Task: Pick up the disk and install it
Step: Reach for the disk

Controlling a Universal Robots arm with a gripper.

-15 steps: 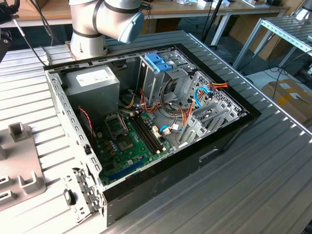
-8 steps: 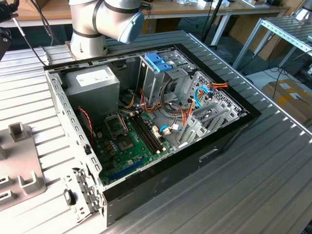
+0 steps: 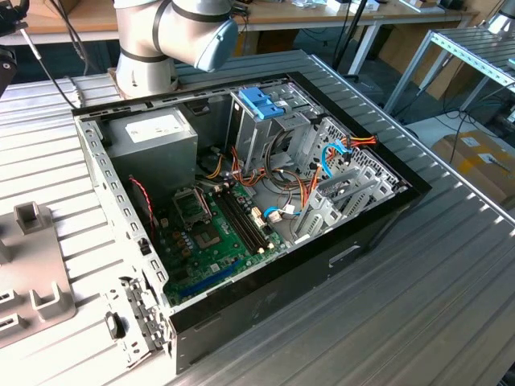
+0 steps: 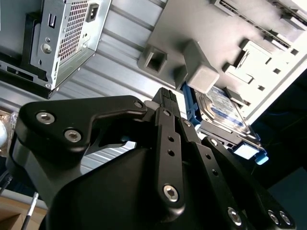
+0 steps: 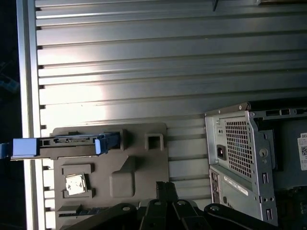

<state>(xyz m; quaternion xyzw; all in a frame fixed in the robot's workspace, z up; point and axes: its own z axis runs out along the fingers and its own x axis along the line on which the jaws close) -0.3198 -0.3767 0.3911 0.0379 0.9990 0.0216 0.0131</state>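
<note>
disk [image 5: 72, 143]: standing on edge in a slot of the grey fixture plate [image 5: 139, 165], outside the computer case [image 3: 362, 241]; seen edge-on in the first wrist view, with one blue rail end jutting past the plate's edge; blue-and-white label face turned to the camera in the second wrist view.
gripper [image 5: 165, 188]: black, two-fingered, closed tip to tip with nothing between; hovering over the fixture plate, near the disk but apart from it.
fixture plate: flat on the slatted aluminium table [image 3: 402, 305], at the exterior view's left of the computer case; moulded with raised blocks and square recesses, with a silver square chip [image 5: 75, 184] in one recess.
computer case: on its side on the table, open.
drive cage [image 3: 256, 141]: bare metal, upright inside the case, topped by a blue plastic latch [image 3: 261, 103].
power supply [image 3: 153, 133]: grey box with white sticker, in the case corner nearest the arm base [image 3: 149, 60].
motherboard [image 3: 213, 233]: green, flat on the case floor, beside orange, red and blue cables.
task state: disk not yet lifted, not yet in the case.
</note>
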